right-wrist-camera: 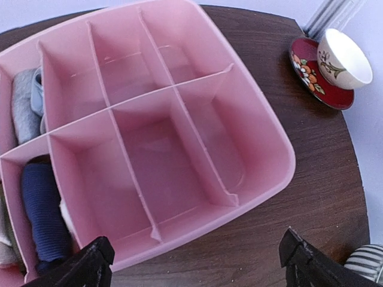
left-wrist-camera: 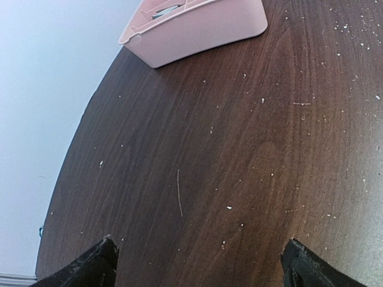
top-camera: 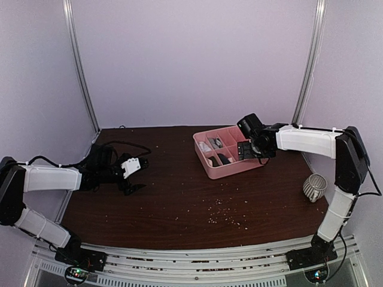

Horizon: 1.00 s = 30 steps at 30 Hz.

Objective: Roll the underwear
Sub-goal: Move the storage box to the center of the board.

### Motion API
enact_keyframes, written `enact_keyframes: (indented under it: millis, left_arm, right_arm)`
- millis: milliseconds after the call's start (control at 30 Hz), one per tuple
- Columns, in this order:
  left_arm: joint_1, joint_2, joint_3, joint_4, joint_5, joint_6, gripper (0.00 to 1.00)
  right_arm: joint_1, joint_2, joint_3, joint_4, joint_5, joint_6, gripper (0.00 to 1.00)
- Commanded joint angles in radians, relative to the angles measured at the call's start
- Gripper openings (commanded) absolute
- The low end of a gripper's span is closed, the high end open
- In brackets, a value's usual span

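Observation:
The pink compartment tray (right-wrist-camera: 263,149) fills the right wrist view and sits at the back right in the top view (top-camera: 230,170). Rolled grey underwear (right-wrist-camera: 24,110) lies in its upper-left compartment. Rolled navy underwear (right-wrist-camera: 42,215) with a bit of white waistband lies in the lower-left compartment. Neither is cut off by the frame edge. My right gripper (right-wrist-camera: 194,263) is open and empty, hovering over the tray's near right rim (top-camera: 246,149). My left gripper (left-wrist-camera: 200,266) is open and empty, low over bare table at the left (top-camera: 140,174), facing the tray (left-wrist-camera: 197,27).
A white cup on a red flowered saucer (right-wrist-camera: 344,60) stands beyond the tray. A striped white cup (top-camera: 314,186) stands at the table's right edge. Crumbs (top-camera: 224,212) are scattered over the dark wooden table. The tray's other compartments hold nothing, except for pale and dark items at the far left.

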Motion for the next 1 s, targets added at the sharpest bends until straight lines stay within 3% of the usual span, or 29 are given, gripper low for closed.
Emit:
enact_keyframes:
  millis: [0, 300, 567, 833, 967]
  left_arm:
    - [0.007, -0.021, 0.001, 0.037, 0.0, -0.011, 0.98]
    - [0.015, -0.051, -0.031, 0.157, -0.087, -0.099, 0.98]
    - [0.028, -0.042, -0.032, 0.182, -0.108, -0.115, 0.98]
    - [0.031, -0.038, -0.033, 0.188, -0.115, -0.118, 0.98]
    - [0.03, -0.042, -0.037, 0.195, -0.119, -0.118, 0.98]
  right_arm:
    - [-0.049, -0.083, -0.114, 0.204, -0.026, 0.044, 1.0]
    - [-0.098, -0.11, -0.184, 0.311, -0.022, 0.062, 1.0]
    - [-0.226, -0.035, -0.157, 0.346, -0.194, 0.076, 1.0]
    - [-0.236, 0.084, -0.084, 0.355, -0.27, 0.091, 1.0]
    - [-0.234, 0.098, -0.102, 0.383, -0.383, 0.086, 1.0]
